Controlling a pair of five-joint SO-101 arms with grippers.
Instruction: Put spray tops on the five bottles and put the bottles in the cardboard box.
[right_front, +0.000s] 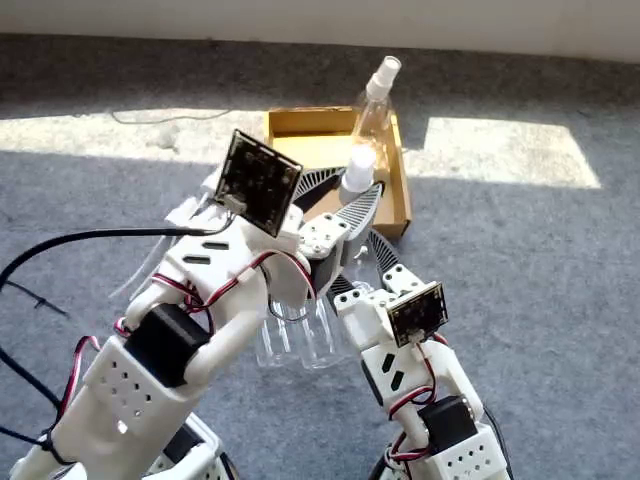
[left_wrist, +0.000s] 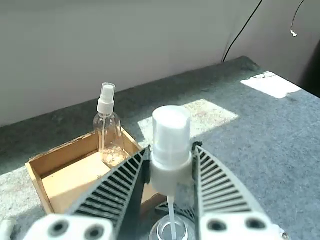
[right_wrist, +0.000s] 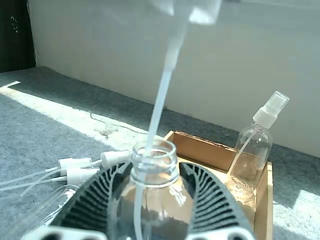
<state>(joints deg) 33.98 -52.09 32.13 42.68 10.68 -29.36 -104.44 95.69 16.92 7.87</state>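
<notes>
Holding the spray top (left_wrist: 171, 125) pinched in my left gripper (left_wrist: 171, 150), I have its dip tube (right_wrist: 162, 95) already inside the open bottle (right_wrist: 150, 200), which my right gripper (right_wrist: 154, 167) clasps at the neck. Any tilt could kink the tube or seat the cap crooked. The cardboard box (right_front: 290, 125) sits at twelve o'clock, with one finished bottle (right_front: 372, 115) standing in its one o'clock corner. Bare bottles (right_front: 300, 345) lie at six and loose tops (right_wrist: 80, 167) towards nine.

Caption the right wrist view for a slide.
Right gripper holds an open bottle, a spray top's tube in its neck; a capped bottle stands in the cardboard box.
</notes>
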